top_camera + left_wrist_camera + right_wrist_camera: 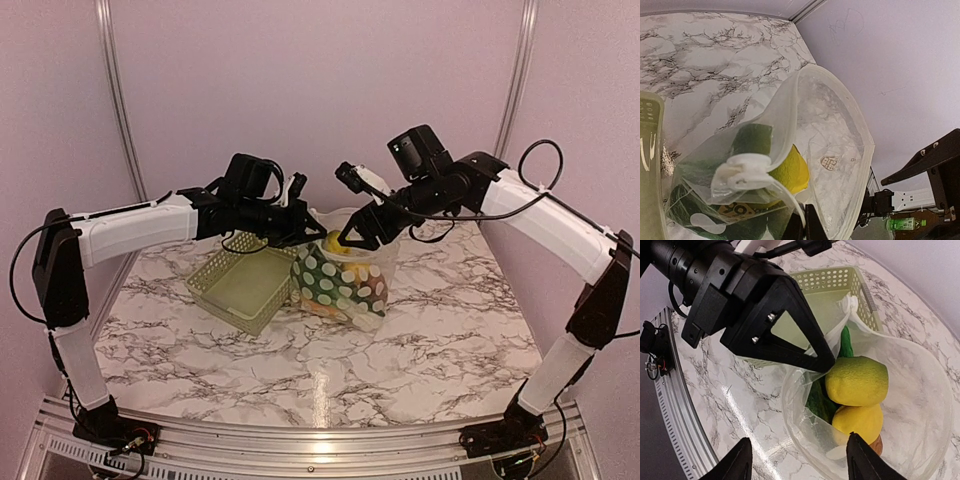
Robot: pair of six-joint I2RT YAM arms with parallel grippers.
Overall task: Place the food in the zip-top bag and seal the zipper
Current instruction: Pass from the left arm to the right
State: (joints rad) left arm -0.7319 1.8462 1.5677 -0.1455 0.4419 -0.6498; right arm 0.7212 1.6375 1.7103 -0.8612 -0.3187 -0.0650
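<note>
L claw: clenched on rim of clear soft plastic zip-top bag w/ white dots, holding that edge of the mouth up.
R claw: released, fingers spread, nothing btwn them; hovers just over bag mouth.
Bag: mid marble tabletop, toward far edge, just beside pale green lattice basket, on basket's side nearer the right edge.
Zipper: mouth gapes wide, not sealed; strip itself too faint to make out.
Food in bag: two yellow oval toy fruits, touching; dark green long veg beside upper one; brown round piece peeks from under lower one, mostly hidden.
</note>
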